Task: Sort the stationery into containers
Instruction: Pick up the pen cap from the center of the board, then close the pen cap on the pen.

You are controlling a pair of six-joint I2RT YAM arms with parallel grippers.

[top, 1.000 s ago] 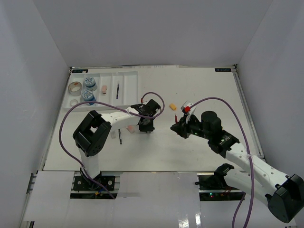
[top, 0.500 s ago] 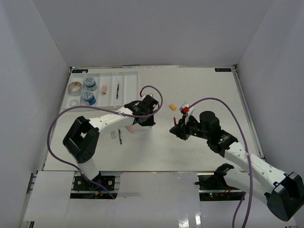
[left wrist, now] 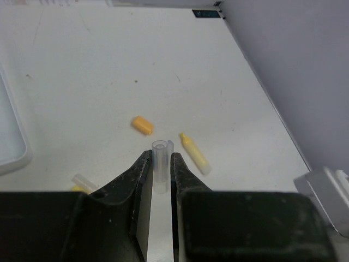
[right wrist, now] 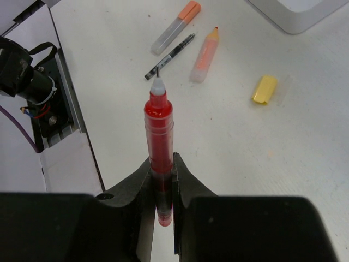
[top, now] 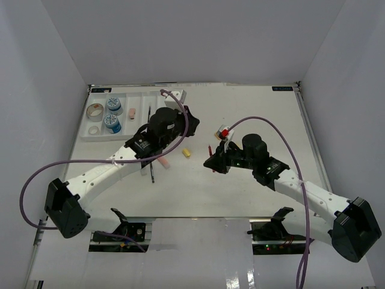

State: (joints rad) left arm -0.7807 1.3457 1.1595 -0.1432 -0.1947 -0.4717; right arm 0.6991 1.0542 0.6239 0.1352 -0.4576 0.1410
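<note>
Left gripper point(left wrist: 161, 166) pinched a clear cylindrical plastic cap point(left wrist: 160, 150), lower centre. Right gripper point(right wrist: 162, 166) clamped a glossy red marker point(right wrist: 158, 117), white-tipped.

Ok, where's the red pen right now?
Right wrist view: the red pen is gripped in the right gripper, centre frame, its tip pointing toward the black pen.

The tray point(top: 138, 96) sits at the table's point(top: 252, 114) ten o'clock, holding a tape roll point(top: 94, 112), two tubs point(top: 113, 105) at the roll's three o'clock and a pen point(top: 148, 115) further that way; mid-table lies a cap point(top: 186, 153), with a marker point(top: 163, 162) at its eight o'clock.
</note>
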